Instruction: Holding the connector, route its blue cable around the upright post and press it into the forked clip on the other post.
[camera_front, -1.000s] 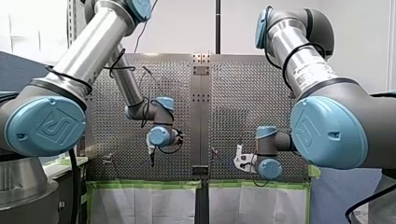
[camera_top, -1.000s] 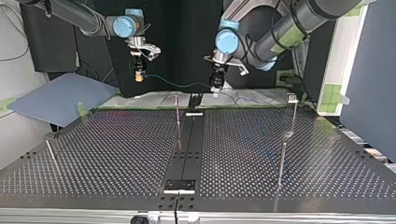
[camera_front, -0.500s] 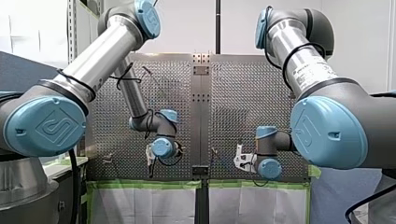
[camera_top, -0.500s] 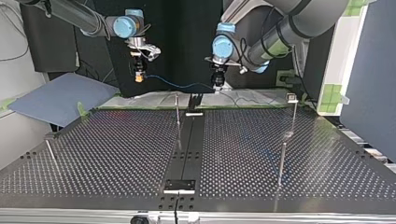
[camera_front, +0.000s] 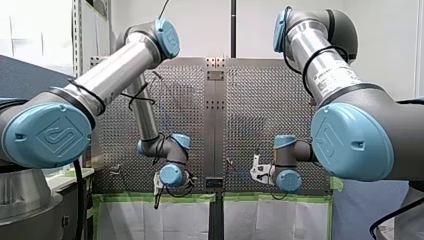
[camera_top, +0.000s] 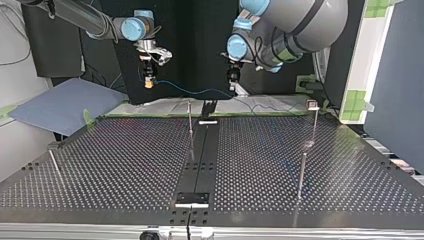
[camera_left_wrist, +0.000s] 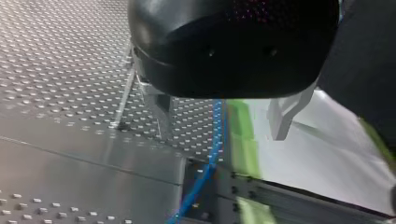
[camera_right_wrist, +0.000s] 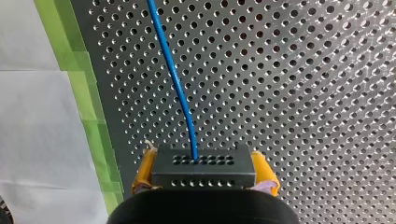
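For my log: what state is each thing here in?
my right gripper: shut on connector.
my left gripper: open, blue cable running loose between its fingers.
connector: held off the table.
blue cable: sagging, not around upright post.
forked clip: empty.

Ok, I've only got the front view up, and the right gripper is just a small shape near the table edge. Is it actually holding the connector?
Observer: Yes. In the right wrist view the black connector sits clamped between the right gripper's yellow pads.
Operator: And the left gripper, has it got the cable?
Observer: No. The left wrist view shows the left gripper with its fingers apart. The blue cable runs between them, ungripped.
Operator: Is the cable around a post?
Observer: Not that I can see. In the top view it sags in the air between the two grippers, behind the upright post and seemingly not touching it.
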